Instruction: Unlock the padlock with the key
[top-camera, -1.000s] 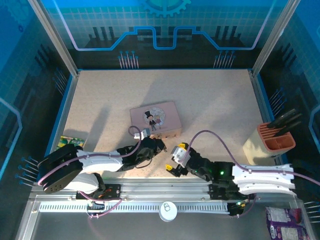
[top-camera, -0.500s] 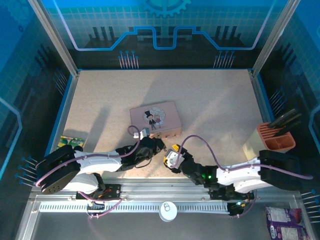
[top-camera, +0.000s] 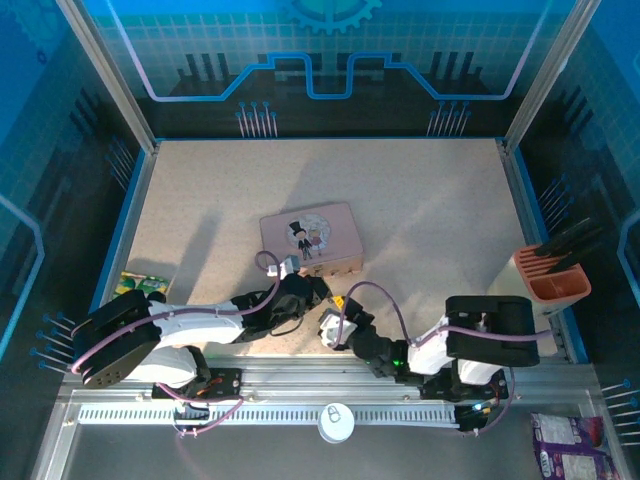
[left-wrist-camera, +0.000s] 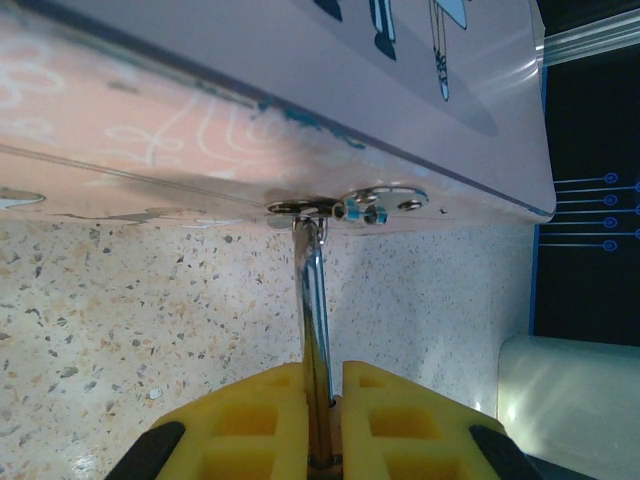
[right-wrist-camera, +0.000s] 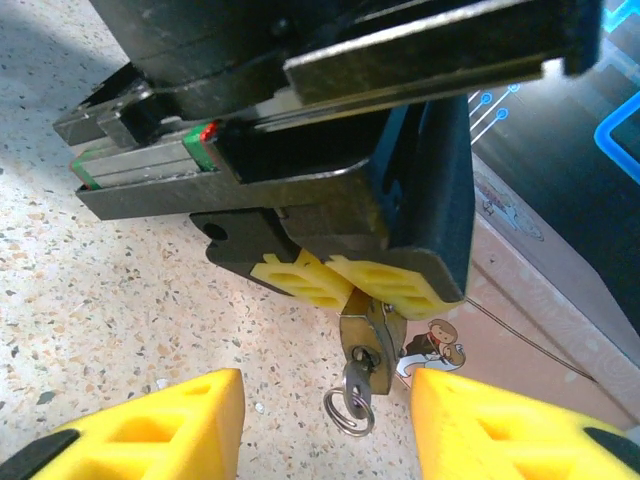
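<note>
Over on the left, the left arm reaches in across the counter (top-camera: 430, 200) toward the front edge of the pink tin (top-camera: 310, 238). Its left end effector (left-wrist-camera: 322, 385) is pinched narrow, the yellow pads (left-wrist-camera: 250, 420) clamped on the silver shackle of the padlock (right-wrist-camera: 372, 330), and that shackle runs up through the tin's little metal hasp (left-wrist-camera: 375, 203). The brass body hangs just beneath those pads, right by the tin's front wall. The key (right-wrist-camera: 356, 378) sits in the bottom of the lock, its ring dangling below. The right end effector (right-wrist-camera: 322, 415) has its jaws apart, one finger on either side of the key, touching neither. Far right stands a knife block (top-camera: 548, 282).
</note>
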